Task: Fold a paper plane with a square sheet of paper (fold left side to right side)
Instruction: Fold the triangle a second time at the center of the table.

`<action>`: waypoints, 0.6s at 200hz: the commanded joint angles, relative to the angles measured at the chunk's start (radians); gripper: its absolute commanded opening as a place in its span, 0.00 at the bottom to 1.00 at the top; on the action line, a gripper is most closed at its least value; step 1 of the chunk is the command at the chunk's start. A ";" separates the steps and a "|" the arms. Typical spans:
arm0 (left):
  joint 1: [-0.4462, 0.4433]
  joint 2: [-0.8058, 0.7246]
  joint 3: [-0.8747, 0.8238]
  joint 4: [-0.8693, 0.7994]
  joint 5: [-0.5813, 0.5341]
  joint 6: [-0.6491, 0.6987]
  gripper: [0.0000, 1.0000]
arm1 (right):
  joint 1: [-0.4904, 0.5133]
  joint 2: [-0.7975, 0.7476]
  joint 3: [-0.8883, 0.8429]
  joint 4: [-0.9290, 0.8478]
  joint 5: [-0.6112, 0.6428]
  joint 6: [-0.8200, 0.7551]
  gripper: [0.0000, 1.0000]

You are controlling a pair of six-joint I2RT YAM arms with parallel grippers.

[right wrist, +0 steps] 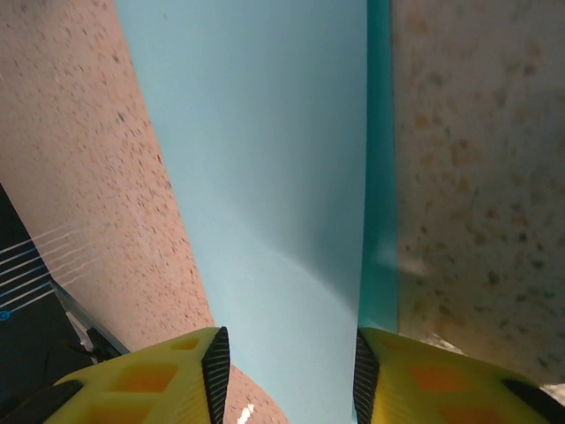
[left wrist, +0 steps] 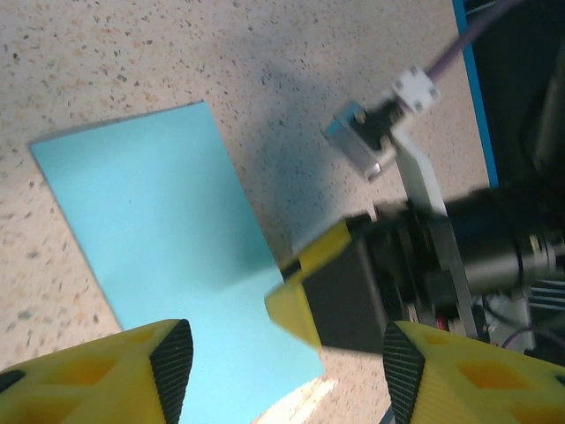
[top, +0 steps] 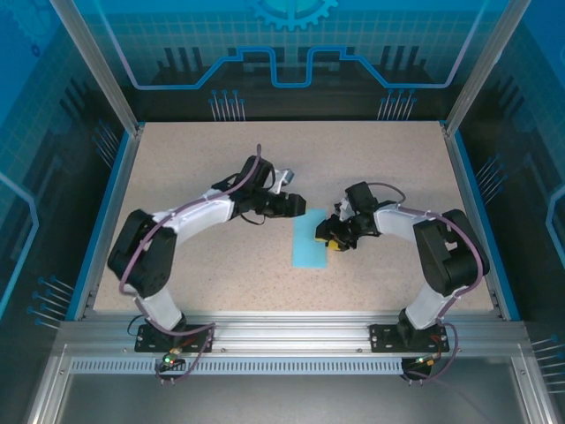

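The square sheet of paper [top: 308, 245] lies on the tabletop folded in half, a narrow light-blue rectangle. In the left wrist view the paper [left wrist: 159, 247] is flat, with my left gripper [left wrist: 287, 362] open above its far end and nothing between the pads. From above, the left gripper [top: 297, 205] hovers at the paper's far end. My right gripper [top: 329, 239] is low at the paper's right edge. Its jaws [right wrist: 287, 371] stand apart over the paper [right wrist: 265, 168], the right pad by the edge where a darker lower layer shows. One right fingertip [left wrist: 305, 296] rests at the paper's edge.
The speckled beige tabletop [top: 203, 159] is bounded by blue side rails [top: 106, 203] and a metal frame at the near edge [top: 291, 331]. Both arms reach inward toward the middle, with their bases at the near edge.
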 commanded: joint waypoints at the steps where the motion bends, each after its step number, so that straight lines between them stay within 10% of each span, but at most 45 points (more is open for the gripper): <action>1: -0.051 -0.080 -0.083 -0.025 -0.060 0.102 0.65 | -0.027 0.041 0.063 -0.002 -0.027 -0.025 0.40; 120: -0.485 0.035 0.110 -0.346 -0.525 0.337 0.78 | -0.051 0.129 0.206 -0.120 -0.061 -0.063 0.24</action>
